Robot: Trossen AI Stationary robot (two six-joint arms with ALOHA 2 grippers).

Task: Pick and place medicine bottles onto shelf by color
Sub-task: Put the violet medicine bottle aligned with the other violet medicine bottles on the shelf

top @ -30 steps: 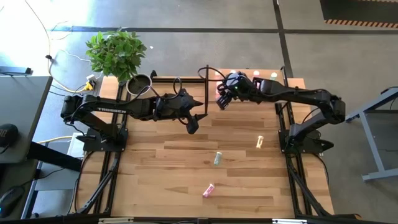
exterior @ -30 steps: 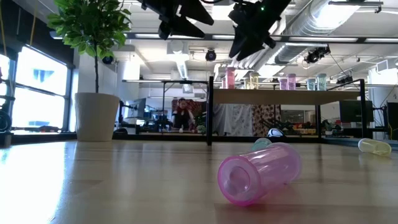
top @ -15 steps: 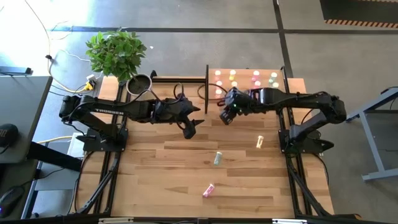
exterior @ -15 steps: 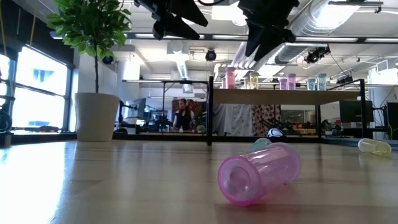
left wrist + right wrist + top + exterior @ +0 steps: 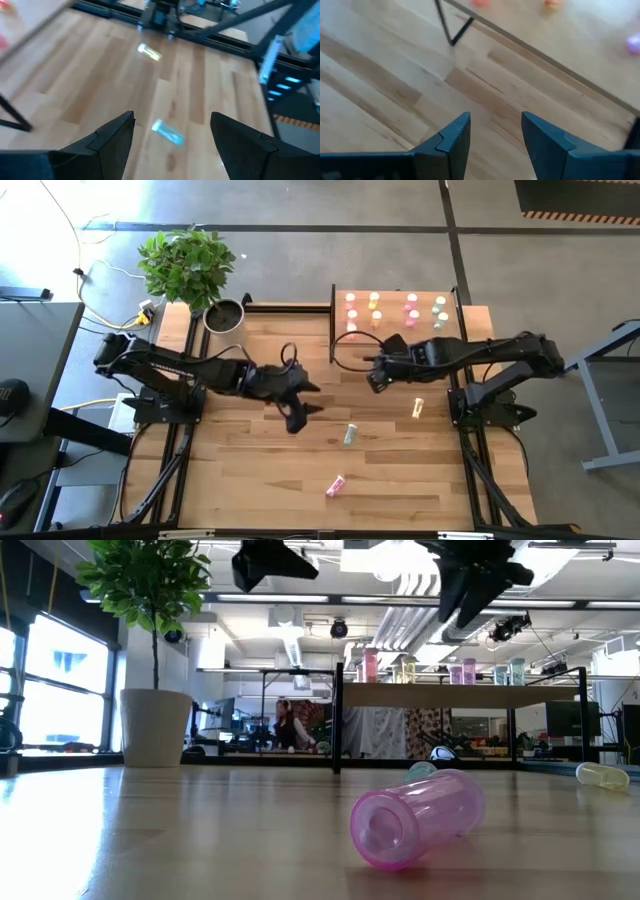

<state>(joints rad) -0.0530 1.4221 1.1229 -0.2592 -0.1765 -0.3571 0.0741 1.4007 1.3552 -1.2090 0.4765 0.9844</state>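
Three medicine bottles are lying on their sides on the worktop (image 5: 240, 440), clear of the shelf (image 5: 395, 330): a yellow bottle nearest the shelf's front edge, a pale green bottle a little farther out, and a pink bottle (image 5: 335, 486) farthest from the shelf. Several more bottles are standing upright in rows on the shelf, sorted by colour.

Judging by the low view, the pink bottle is a thin-walled translucent plastic tube, so it is probably light, fairly stiff, smooth, and prone to rolling when nudged. A grip across the middle of the cylinder, fingers square to its long axis, looks safest.

The left tool (image 5: 296, 418) is hovering over the worktop in front of the shelf, fingers spread and empty, with the green bottle showing between them in its wrist view. The right tool (image 5: 378, 378) is hanging just in front of the shelf's front edge, also spread and empty.

No writing is legible on the bottles.
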